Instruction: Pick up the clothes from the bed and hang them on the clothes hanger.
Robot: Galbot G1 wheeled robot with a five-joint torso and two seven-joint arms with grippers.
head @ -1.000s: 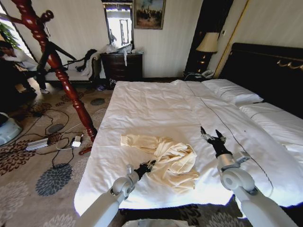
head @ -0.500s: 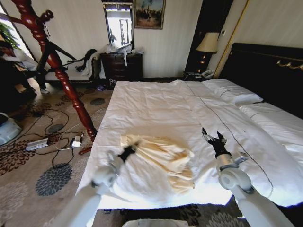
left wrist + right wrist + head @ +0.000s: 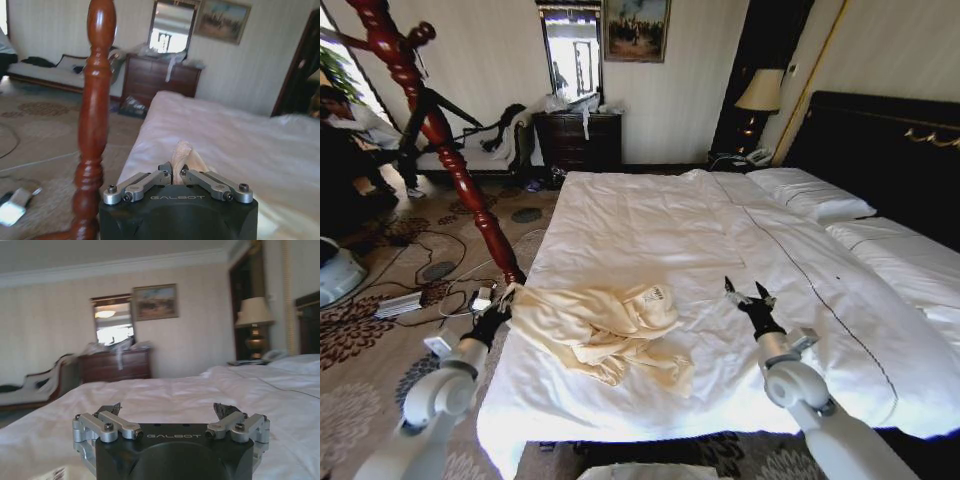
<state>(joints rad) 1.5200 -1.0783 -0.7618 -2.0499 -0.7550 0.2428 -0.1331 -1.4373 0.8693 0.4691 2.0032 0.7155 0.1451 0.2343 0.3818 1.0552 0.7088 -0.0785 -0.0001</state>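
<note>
Gripping the clothes with my left end effector, closed on a fold at the bed edge, 9 o'clock side. Shirt lies crumpled on the duvet near the foot. Right end effector hovers open over the bed at 3 o'clock, apart from the shirt.

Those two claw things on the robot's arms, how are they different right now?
The left gripper is shut on the clothes, pinching the cream fabric at the bed's left edge; the right gripper is open and holds nothing. The left one sits near the red wooden post, while the right one hovers over bare white bedding. Both are the same dark model.
</note>
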